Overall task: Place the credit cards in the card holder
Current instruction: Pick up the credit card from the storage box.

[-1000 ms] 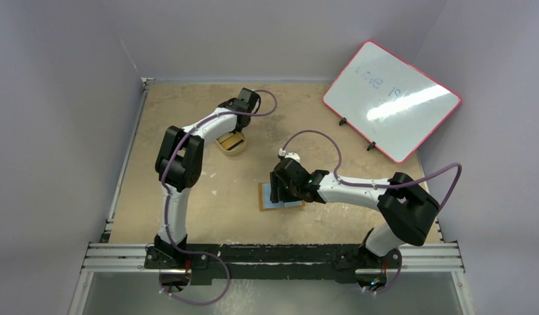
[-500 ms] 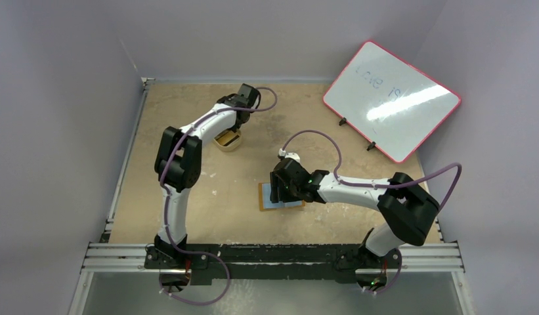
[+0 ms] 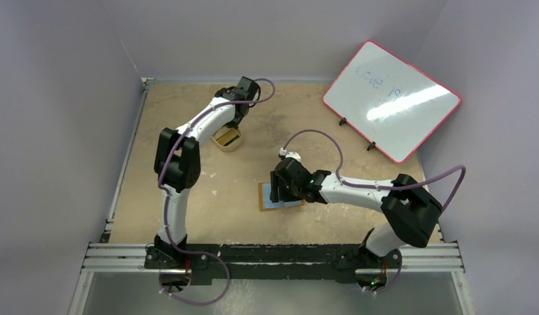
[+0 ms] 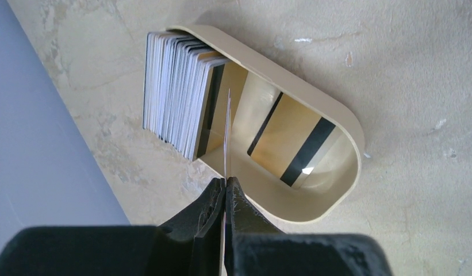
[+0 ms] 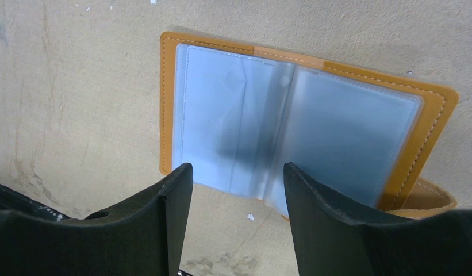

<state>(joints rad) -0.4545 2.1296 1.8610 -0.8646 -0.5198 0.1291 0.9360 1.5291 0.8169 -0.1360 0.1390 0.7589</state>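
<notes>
While cards (image 4: 176, 92) crowd the tray (image 4: 322, 207), one gold card (image 4: 285, 135) lies flat.

Orange-tan, white-stitched card holder (image 5: 434, 115), pale-blue pockets, ahead of black fingers (image 5: 170, 224); cream tray (image 4: 349, 144), gold black-striped card (image 4: 291, 138), white credit card (image 4: 226, 132) between fingers.

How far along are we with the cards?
Done: the card holder lies open and looks empty. In hand: the left gripper, jaws shut, pinches one card edge-on over the tray. Left: carry it to the holder under the open right gripper; a stack of cards waits in the tray.
</notes>
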